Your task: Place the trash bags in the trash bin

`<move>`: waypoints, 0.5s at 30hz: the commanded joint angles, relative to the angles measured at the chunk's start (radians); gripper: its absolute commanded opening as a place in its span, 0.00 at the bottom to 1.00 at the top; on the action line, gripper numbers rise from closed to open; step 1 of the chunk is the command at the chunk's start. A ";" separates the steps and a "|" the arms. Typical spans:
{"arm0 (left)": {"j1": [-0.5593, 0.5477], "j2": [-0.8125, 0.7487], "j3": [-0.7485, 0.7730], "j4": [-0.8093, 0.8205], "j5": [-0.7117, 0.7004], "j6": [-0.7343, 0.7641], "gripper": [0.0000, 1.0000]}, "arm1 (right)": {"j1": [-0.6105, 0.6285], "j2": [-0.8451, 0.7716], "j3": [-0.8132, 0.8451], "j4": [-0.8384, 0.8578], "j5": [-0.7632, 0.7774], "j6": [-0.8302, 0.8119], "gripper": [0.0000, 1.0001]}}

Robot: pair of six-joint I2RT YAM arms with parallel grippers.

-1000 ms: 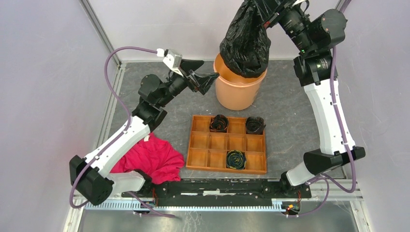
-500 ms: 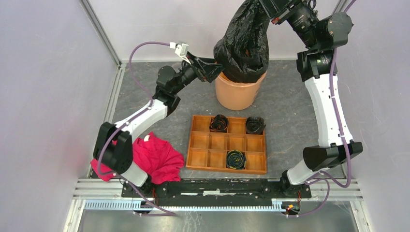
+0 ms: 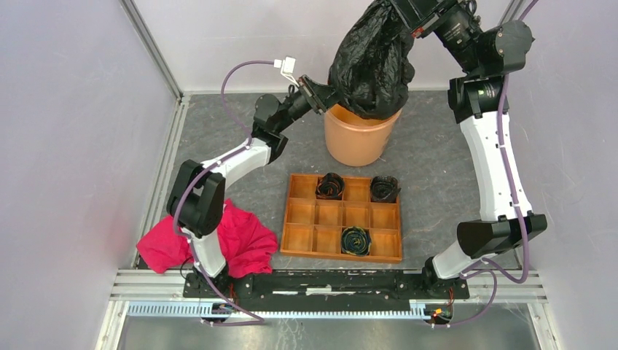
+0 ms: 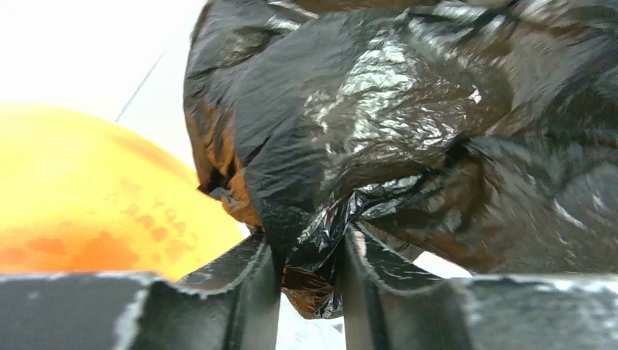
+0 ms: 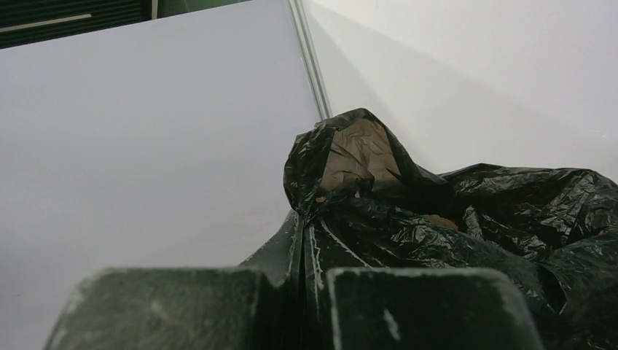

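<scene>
The glossy black trash bag [image 3: 372, 62] hangs over the terracotta trash bin [image 3: 356, 142], its bottom resting in the bin's mouth. My right gripper [image 3: 399, 9] holds the bag's top high at the back, its jaws shut tight on the film [image 5: 312, 226]. The left gripper [image 3: 329, 95] is at the bag's lower left side, just above the bin's rim. In the left wrist view a bunched fold of the bag [image 4: 408, 109] sits pinched between my left gripper's [image 4: 310, 251] jaws, with the bin [image 4: 87, 197] blurred at the left.
A wooden compartment tray [image 3: 299, 237] lies in front of the bin, with three small dark rolls [image 3: 330, 186] in its cells. A red cloth [image 3: 244, 240] lies by the left arm's base. Walls stand close behind and on both sides.
My left arm has stretched right to the bag's side and its jaws have narrowed on a fold of film. The right gripper lifted the bag slightly and still holds it.
</scene>
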 commanded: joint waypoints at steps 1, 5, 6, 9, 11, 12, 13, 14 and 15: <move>0.001 0.022 0.104 -0.232 -0.144 0.206 0.34 | -0.032 -0.014 0.039 0.050 -0.031 0.038 0.00; 0.000 0.047 0.130 -0.312 -0.261 0.294 0.25 | -0.052 0.012 0.017 0.070 -0.074 0.065 0.00; 0.000 0.050 0.131 -0.323 -0.278 0.311 0.24 | -0.056 0.021 0.013 0.066 -0.088 0.071 0.00; -0.001 0.062 0.131 -0.379 -0.351 0.359 0.19 | -0.073 0.049 -0.010 0.092 -0.131 0.108 0.00; -0.002 0.068 0.132 -0.417 -0.383 0.376 0.18 | -0.076 0.065 -0.010 0.101 -0.154 0.120 0.00; -0.003 0.071 0.131 -0.434 -0.391 0.387 0.18 | -0.075 0.071 -0.006 0.103 -0.167 0.121 0.00; -0.004 0.072 0.130 -0.450 -0.402 0.396 0.18 | -0.076 0.079 -0.002 0.102 -0.179 0.122 0.00; -0.007 0.071 0.130 -0.469 -0.414 0.407 0.18 | -0.077 0.084 0.005 0.100 -0.192 0.121 0.00; -0.009 0.070 0.130 -0.485 -0.424 0.422 0.17 | -0.079 0.088 0.006 0.099 -0.202 0.120 0.00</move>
